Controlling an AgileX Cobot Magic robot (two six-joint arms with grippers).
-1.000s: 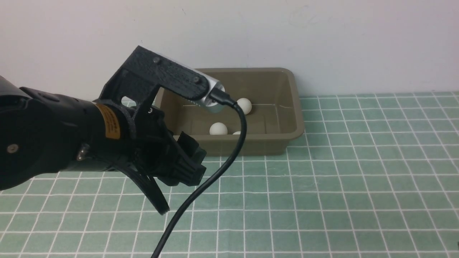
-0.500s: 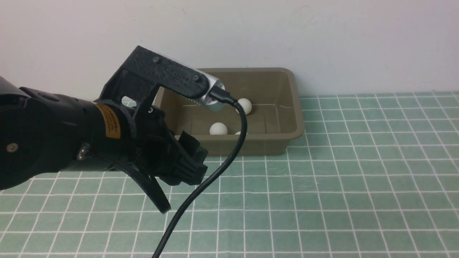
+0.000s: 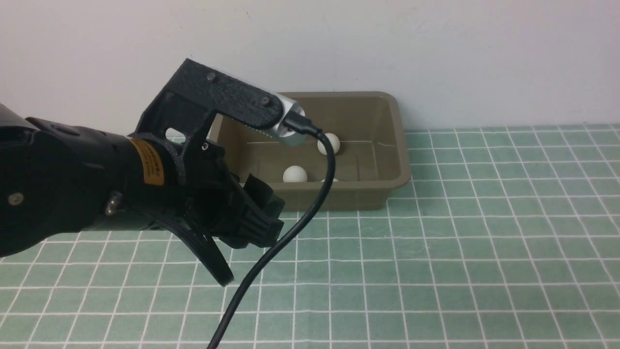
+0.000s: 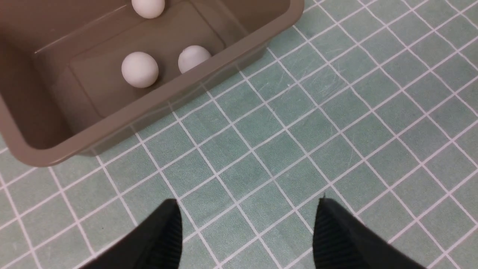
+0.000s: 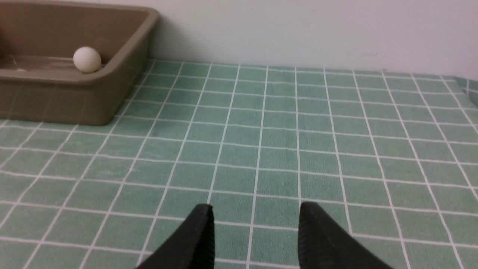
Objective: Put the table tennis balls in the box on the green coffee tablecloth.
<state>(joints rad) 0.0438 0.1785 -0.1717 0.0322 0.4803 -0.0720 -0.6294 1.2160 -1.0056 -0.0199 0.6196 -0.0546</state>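
Left gripper (image 4: 246, 209) hung spread and empty, three table tennis balls (image 4: 140, 69) lying in the box (image 3: 339, 194) just ahead. Right gripper (image 5: 255, 213) stood narrowly parted, empty, above the green coffee tablecloth (image 5: 261, 142). Looked finished; next, retreat clear.

Open tablecloth (image 3: 484, 242) right of box (image 3: 395, 145); left arm (image 3: 72, 194) and cable (image 3: 290, 232) block its near-left approach.

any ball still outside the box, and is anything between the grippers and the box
No. All three table tennis balls lie inside the box. Only bare green coffee tablecloth lies between the empty left gripper and the box; likewise for the right gripper.
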